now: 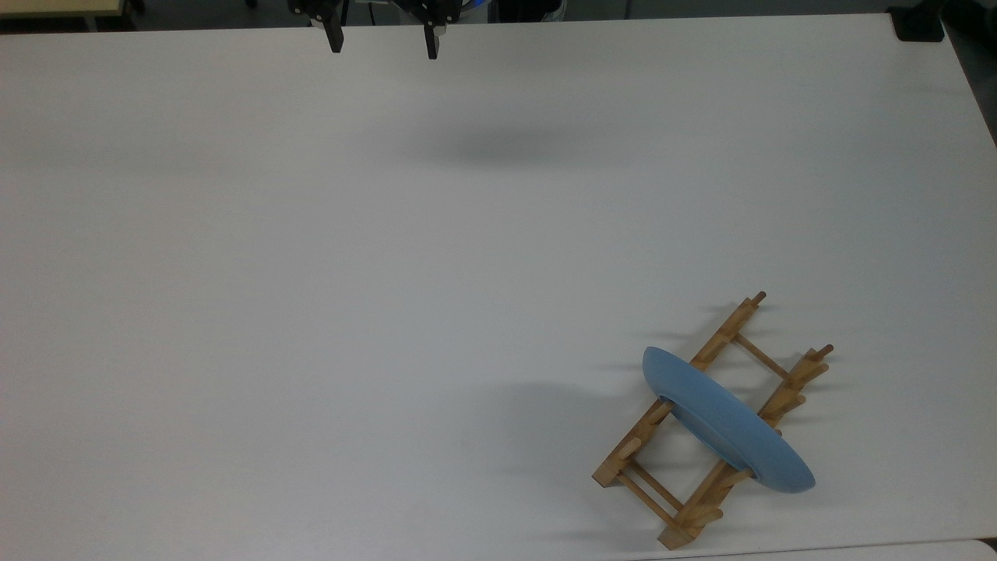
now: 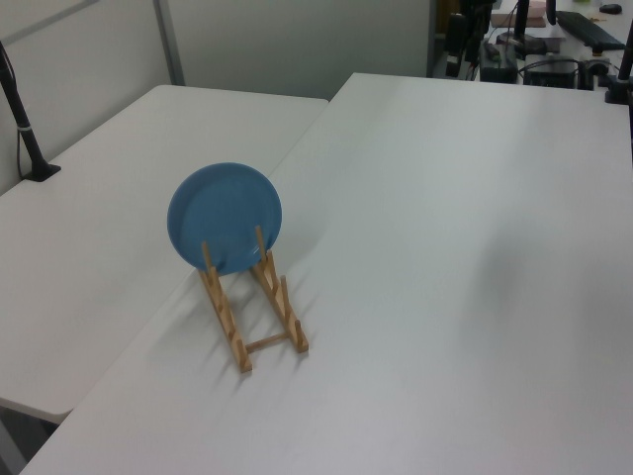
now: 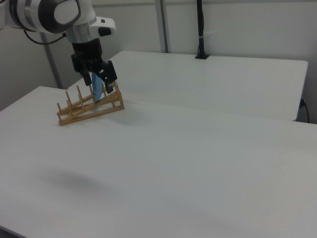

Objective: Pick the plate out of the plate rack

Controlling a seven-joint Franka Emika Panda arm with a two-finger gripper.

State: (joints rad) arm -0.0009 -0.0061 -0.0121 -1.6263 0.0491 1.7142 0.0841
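One plate, upright in one rack on worktop, top view's lower right. Two fingers, spread apart, empty, at far edge. Round face toward left view; edge-on in right view.

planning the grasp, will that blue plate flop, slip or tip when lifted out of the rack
The plate looks rigid, so probably no flop. Its smooth matte rim may slip in a thin pinch. It stands on edge between the pegs of the plate rack, so once freed it could swing or roll.
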